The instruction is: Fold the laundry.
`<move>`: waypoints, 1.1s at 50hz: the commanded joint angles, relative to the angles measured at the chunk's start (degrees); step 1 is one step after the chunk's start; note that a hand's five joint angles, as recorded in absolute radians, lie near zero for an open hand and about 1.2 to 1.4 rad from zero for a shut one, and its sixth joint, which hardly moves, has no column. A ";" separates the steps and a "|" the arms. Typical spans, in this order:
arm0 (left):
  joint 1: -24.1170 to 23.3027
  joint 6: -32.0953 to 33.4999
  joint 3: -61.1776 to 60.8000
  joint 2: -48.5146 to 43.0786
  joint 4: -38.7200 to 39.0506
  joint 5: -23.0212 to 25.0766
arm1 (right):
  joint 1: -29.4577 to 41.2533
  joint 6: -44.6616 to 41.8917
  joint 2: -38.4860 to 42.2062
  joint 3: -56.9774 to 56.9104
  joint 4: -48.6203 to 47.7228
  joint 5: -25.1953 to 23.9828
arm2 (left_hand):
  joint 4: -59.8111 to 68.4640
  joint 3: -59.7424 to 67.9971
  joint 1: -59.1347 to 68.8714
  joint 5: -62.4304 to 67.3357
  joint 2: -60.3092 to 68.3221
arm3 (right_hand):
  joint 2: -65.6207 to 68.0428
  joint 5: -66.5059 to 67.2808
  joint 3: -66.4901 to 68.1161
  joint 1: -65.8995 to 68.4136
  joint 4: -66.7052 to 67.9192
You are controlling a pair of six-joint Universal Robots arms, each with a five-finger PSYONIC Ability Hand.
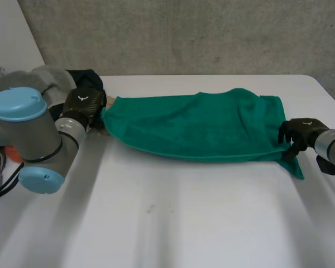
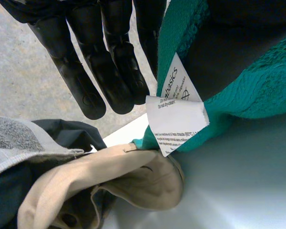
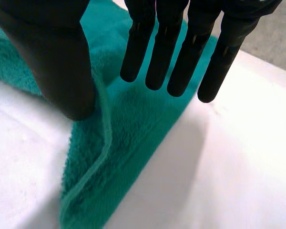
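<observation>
The green towel [image 1: 201,125] is seen stretched across the worktop [image 1: 184,223]. Its left end is pinched and lifted by the left hand [image 1: 82,106]. At the near right corner the right hand [image 1: 301,133] is spread, thumb laid on the cloth, fingers [image 3: 176,57] straight.

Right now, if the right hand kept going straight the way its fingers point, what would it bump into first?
Probably the green towel: the right hand points its fingertips at the towel's corner, with the white table beneath. Depth is unclear.
</observation>
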 commanded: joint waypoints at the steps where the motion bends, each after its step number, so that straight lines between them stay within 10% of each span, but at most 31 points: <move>1: 0.10 0.21 0.46 0.18 0.03 0.05 | -0.51 -0.90 0.00 -0.08 3.39 -0.22 | 11.18 11.67 15.30 12.98 11.50 | 3.89 5.54 4.32 4.09 4.56; 7: 0.88 0.03 0.46 0.18 -0.14 0.05 | -0.77 -0.99 -0.18 0.01 5.33 -0.57 | 11.18 11.67 15.30 12.98 11.50 | 12.43 14.09 12.86 12.63 13.11; 9: 1.15 0.12 0.19 0.45 -0.58 0.05 | -0.77 -1.25 -0.09 0.27 5.68 -0.57 | 11.18 11.67 15.30 12.98 11.50 | 37.40 39.06 37.83 37.60 38.07; 24: 1.06 2.22 -10.43 14.76 -26.23 0.40 | -7.01 -31.03 -19.51 13.98 16.65 0.66 | 11.18 11.67 15.30 12.98 11.50 | 37.47 39.13 37.90 37.67 38.15; 31: 0.89 15.99 -23.86 22.94 -30.11 1.27 | -10.09 -43.96 -24.43 20.04 25.54 1.45 | 11.18 11.67 15.30 12.98 11.50 | 37.47 39.13 37.90 37.67 38.15; 38: 0.27 21.48 -24.86 22.42 -26.52 1.19 | -9.74 -42.22 -24.44 19.70 17.65 1.45 | 11.18 11.67 15.30 12.98 11.50 | 37.47 39.13 37.90 37.67 38.15; 55: -2.10 11.37 4.57 -4.29 -14.56 -7.68 | 4.14 -37.38 -2.74 1.08 -9.51 3.12 | 11.18 11.67 15.30 12.98 11.50 | 37.47 39.13 37.90 37.67 38.15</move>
